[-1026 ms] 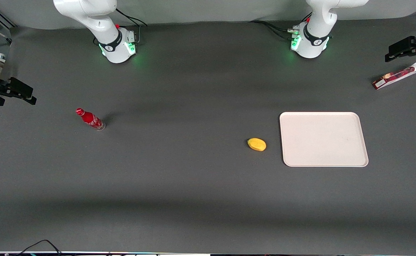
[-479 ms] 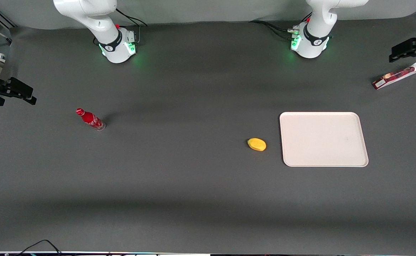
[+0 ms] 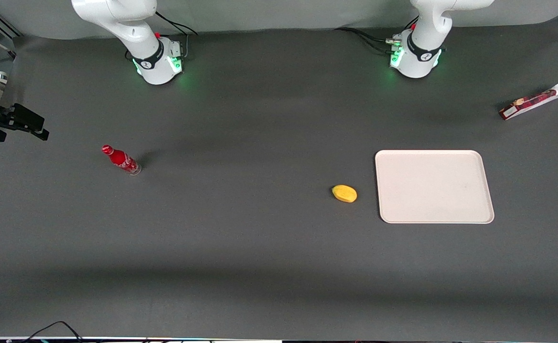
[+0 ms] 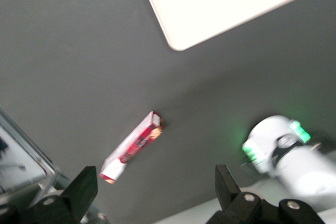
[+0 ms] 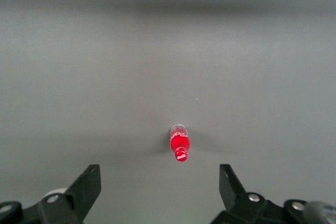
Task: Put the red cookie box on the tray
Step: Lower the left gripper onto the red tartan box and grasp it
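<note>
bg: dark grey table cover [image 3: 240,247] | pale backdrop [image 3: 279,12] | soft light bands across

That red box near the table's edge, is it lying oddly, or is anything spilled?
Nothing spilled. The red cookie box lies flat, slanted, apart from the tray, at the working arm's end. The gripper hangs open above it.

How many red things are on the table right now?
2. The bottle stands toward the parked arm's end; the cookie box lies at the working arm's end, farther from the camera than the tray. The gripper hovers open above the box.
</note>
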Available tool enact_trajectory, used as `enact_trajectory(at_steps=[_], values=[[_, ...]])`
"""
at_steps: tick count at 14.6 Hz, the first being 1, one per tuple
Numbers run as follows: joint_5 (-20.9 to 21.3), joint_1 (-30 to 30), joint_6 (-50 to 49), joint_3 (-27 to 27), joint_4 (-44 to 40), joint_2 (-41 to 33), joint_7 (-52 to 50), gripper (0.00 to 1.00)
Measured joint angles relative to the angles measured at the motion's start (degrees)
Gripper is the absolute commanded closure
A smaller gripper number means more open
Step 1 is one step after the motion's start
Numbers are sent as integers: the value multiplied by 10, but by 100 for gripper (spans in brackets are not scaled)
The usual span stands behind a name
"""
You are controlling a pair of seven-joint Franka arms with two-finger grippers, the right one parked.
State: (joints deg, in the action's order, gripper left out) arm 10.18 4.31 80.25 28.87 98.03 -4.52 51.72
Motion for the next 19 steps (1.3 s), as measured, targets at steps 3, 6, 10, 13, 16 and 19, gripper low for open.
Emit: enact_trajectory(at_steps=[3,6,10,13,16,19], values=[[1,-2,86,98,79,14,192,0],[2,-3,193,173,166,46,359,0],[2,-6,362,247,283,104,487,0],[2,-8,456,283,350,112,533,0],[0,-12,530,300,391,113,564,0],[-14,-18,578,308,416,125,589,0]])
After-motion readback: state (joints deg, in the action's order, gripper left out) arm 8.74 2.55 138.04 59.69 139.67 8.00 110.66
